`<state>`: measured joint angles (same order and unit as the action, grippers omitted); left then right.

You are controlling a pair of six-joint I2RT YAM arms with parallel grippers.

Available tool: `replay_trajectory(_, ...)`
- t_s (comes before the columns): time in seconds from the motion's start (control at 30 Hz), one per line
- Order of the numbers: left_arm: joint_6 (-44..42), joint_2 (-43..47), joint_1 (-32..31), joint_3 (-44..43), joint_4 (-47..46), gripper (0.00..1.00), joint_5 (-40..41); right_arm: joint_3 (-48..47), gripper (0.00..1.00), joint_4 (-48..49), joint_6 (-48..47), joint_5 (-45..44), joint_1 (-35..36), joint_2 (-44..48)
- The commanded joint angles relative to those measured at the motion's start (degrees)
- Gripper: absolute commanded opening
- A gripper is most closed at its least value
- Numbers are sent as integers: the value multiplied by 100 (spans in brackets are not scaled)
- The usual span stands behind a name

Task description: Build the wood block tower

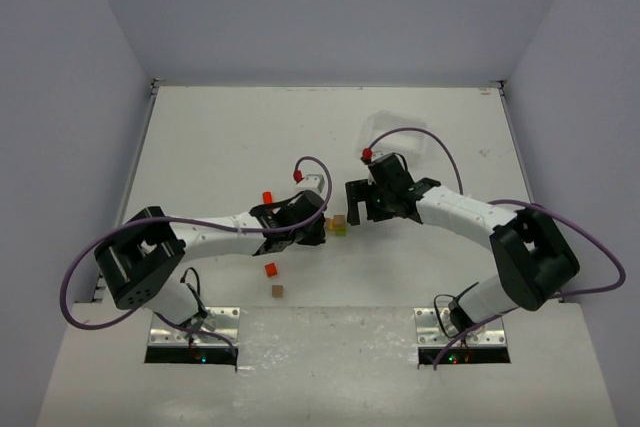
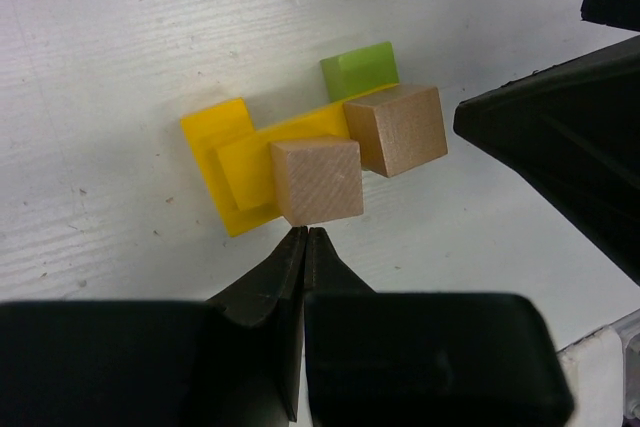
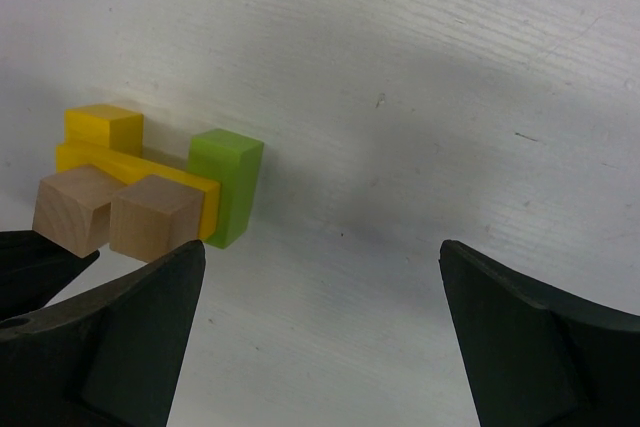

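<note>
The wood block tower [image 1: 340, 225] stands mid-table. In the left wrist view it is a yellow base [image 2: 225, 162] with a green block [image 2: 358, 67] behind it and two plain brown cubes on top, one near [image 2: 316, 179] and one far [image 2: 398, 129]. My left gripper [image 2: 305, 233] is shut and empty, its tips right at the near brown cube. It also shows in the top view [image 1: 318, 230]. My right gripper [image 3: 320, 277] is open and empty, just right of the green block [image 3: 228, 185]. It also shows in the top view [image 1: 358, 209].
Loose blocks lie left of the tower: a red one [image 1: 267, 197] farther back, a red one [image 1: 270, 270] and a brown one [image 1: 277, 291] nearer the bases. A clear plastic tray [image 1: 400, 132] sits at the back right. White walls enclose the table.
</note>
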<state>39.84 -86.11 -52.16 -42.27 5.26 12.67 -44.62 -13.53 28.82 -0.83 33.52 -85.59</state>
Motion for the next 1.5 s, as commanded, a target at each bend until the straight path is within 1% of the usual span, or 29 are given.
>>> replay_trajectory(0.0,120,-90,-57,-250,-227,0,136,-314,99,216,-90,57,35,-88)
replay_trajectory(0.33,129,-169,-57,-325,-244,0,148,-319,99,237,-105,57,32,-134)
replay_trajectory(0.53,120,-266,-57,-404,-227,0,87,-345,99,180,-122,294,46,-178)
replay_trajectory(1.0,120,-128,-82,-432,-236,0,-35,-319,99,159,-52,339,67,-116)
replay_trajectory(1.17,129,-74,-119,-406,-236,0,98,-323,99,159,-55,387,79,-132)
replay_trajectory(1.47,129,-205,-119,-492,-266,0,83,-319,99,105,-52,352,85,-113)
